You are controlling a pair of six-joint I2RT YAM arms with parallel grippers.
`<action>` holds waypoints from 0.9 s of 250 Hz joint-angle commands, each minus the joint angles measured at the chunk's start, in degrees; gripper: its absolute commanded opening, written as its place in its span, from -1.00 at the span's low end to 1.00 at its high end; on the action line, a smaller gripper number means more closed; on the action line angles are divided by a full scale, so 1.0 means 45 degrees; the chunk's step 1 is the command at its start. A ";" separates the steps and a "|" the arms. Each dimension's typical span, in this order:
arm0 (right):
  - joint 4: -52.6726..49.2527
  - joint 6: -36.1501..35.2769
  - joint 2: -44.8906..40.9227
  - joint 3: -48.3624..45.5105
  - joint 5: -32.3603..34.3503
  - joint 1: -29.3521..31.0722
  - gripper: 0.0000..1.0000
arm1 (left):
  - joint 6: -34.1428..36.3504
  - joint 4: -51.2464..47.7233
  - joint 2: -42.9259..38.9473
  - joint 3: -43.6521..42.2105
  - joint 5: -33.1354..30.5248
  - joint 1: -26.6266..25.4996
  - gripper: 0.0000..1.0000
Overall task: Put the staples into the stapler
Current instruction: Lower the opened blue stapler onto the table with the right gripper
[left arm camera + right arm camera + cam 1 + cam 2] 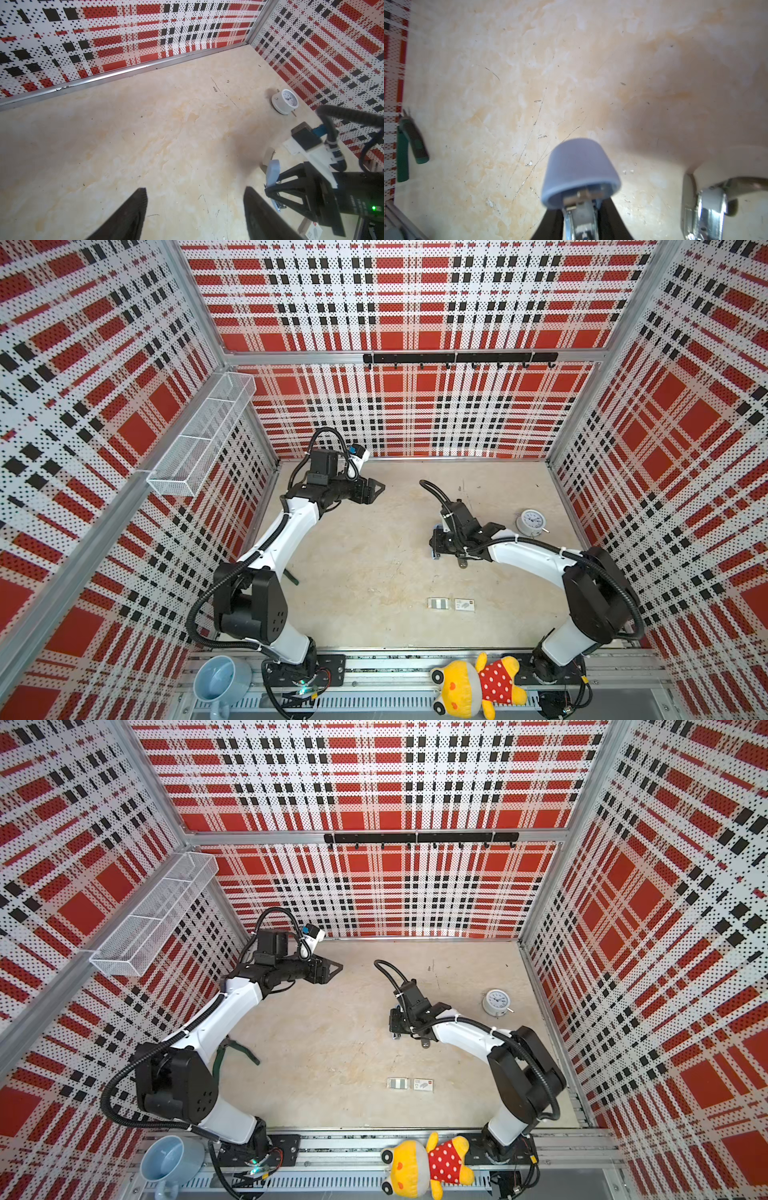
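Observation:
My right gripper (581,218) is shut on the stapler (581,172), low over the table at mid-right. The stapler's light-blue cover is swung up off its silver channel. In both top views the gripper (436,543) hides most of it; the left wrist view shows the blue cover (273,172) standing up. The staples (439,604) lie as a grey block in a small white tray near the front of the table, also visible in a top view (399,1084). My left gripper (380,488) hangs open and empty at the back left, its fingers (141,207) wide apart.
A white printed sleeve (464,605) lies beside the tray. A grey-beige stapler (708,199) sits right next to my right gripper. A small round clock (531,522) stands at the right, green pliers (232,1052) lie by the left arm. A plush toy (478,684) and blue cup (220,680) sit on the front rail.

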 commanded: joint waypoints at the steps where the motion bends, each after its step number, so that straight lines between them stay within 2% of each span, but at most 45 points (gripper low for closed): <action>1: -0.1249 0.0683 0.0888 0.1083 0.1276 0.0400 -0.67 | -0.0340 0.0532 -0.0382 -0.0190 -0.0042 -0.0045 0.50; 82: -0.4018 0.1465 0.3070 0.3444 0.2917 0.1381 -0.64 | -0.0241 0.0498 -0.0387 -0.0551 0.0381 -0.0035 0.50; 160: -0.3921 0.2144 0.3689 0.3334 0.2868 0.1435 -0.61 | -0.0455 0.0492 -0.0356 -0.0568 0.0598 0.0071 0.50; 225: -0.4073 0.2271 0.3936 0.3394 0.2988 0.1473 -0.54 | -0.1420 0.1006 -0.0763 -0.0768 -0.0347 0.0724 0.51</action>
